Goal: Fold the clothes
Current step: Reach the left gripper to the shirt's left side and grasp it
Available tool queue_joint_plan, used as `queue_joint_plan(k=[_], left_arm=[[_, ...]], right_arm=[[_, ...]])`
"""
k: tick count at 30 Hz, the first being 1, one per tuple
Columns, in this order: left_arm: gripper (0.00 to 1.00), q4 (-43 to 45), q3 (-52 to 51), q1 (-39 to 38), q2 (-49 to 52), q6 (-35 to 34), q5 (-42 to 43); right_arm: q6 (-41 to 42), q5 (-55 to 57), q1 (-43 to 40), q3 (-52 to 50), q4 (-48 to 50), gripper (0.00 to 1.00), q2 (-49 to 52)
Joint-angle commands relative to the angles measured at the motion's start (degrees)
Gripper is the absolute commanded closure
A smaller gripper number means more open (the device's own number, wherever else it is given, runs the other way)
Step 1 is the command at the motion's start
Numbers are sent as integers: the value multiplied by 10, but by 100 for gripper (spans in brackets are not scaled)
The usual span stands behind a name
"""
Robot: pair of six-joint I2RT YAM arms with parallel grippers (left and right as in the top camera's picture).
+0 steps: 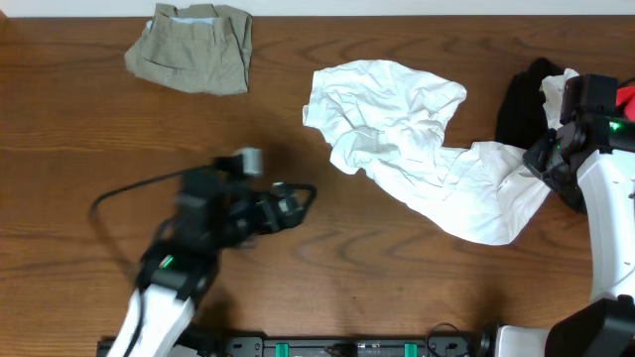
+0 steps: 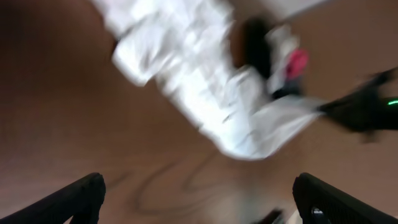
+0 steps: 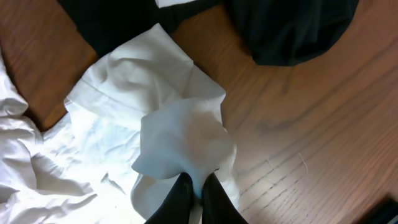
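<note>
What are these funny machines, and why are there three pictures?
They are two robot arms at a brown wooden table. One picture looks down from above. The other two come from small cameras on each arm's wrist. On the table lie a crumpled white cloth garment, folded khaki shorts, a black garment and a red one. The right hand pinches an edge of the white garment. The left hand is open and holds nothing.

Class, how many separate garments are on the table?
At least 4: folded khaki shorts far left, crumpled white garment centre, black and red garments at the right edge. More may be hidden beside the right arm.
</note>
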Motion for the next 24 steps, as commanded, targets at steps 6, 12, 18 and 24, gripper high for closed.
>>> queue_joint_plan(k=[6,12,18,24], left_arm=[[2,146,38,-149,226,-4,-193],[2,269,39,-167,339,-12,-258],[2,360,39,-165,413,-26,-309],[2,405,52,-165,450,41,-330]], right_arm=[[-21,-2,-4,-1,0,94,3],[-21,-2,-4,-1,0,94,3],[-21,-3,-4,-1,0,94,3],[-30,-15,-4,-1,-1,94,3]])
